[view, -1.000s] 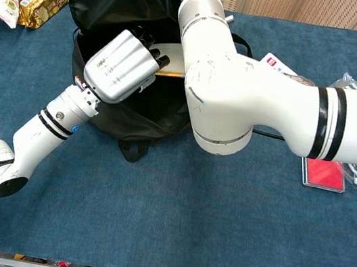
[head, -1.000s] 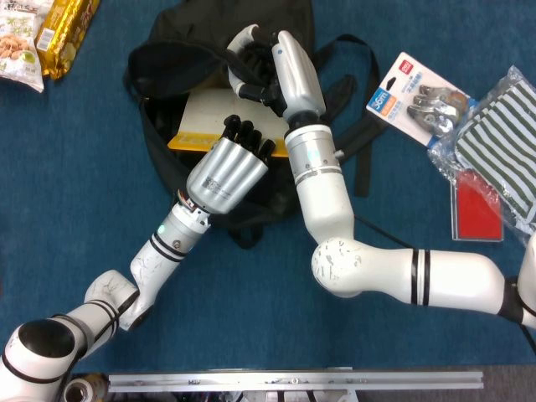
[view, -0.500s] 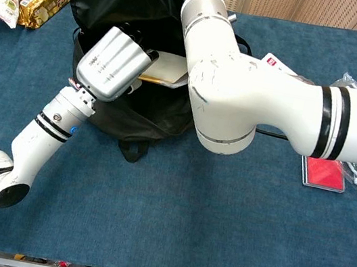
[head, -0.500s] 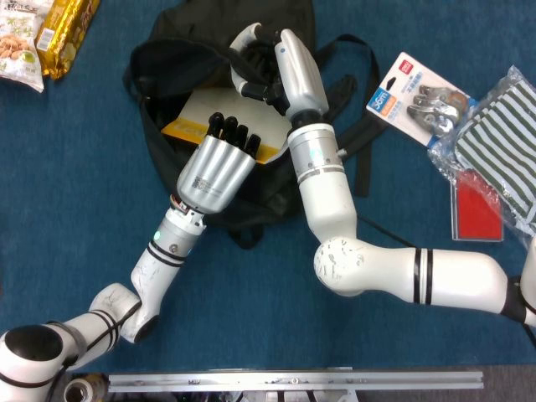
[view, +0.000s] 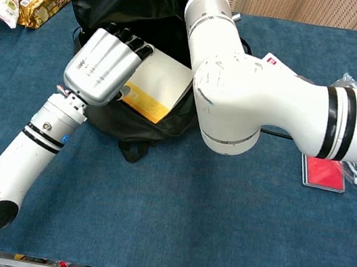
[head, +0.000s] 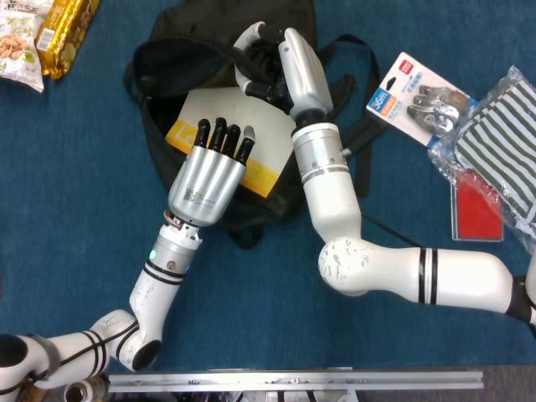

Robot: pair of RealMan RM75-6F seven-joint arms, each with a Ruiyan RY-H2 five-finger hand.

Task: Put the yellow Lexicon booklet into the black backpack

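Lying in the mouth of the black backpack [head: 209, 100], the yellow booklet [head: 255, 159] rests flat with its pale cover up and its yellow band toward the front rim of the opening; how deep it sits I cannot tell. It looks thin, light and stiff enough to hold its shape, though likely to bend if pushed on one corner, and its smooth cover will probably slide under fingertips. The best purchase, I judge, is a flat press on the cover or a pinch along the yellow edge nearest the rim. The left hand [head: 209, 172] lies over the booklet's left part, fingers [head: 224, 138] straight and together, gripping nothing; whether they press the cover or hover just above it is unclear. The right hand [head: 260, 63] is at the rear of the opening, fingers curled on the bag's upper flap, apparently holding it open. Farther out on the blue table [head: 377, 209] lie a carded pack of metal clips [head: 416, 96], a striped pouch [head: 502, 138] over a red card [head: 477, 211], and snack packets [head: 38, 38] at the far left corner.
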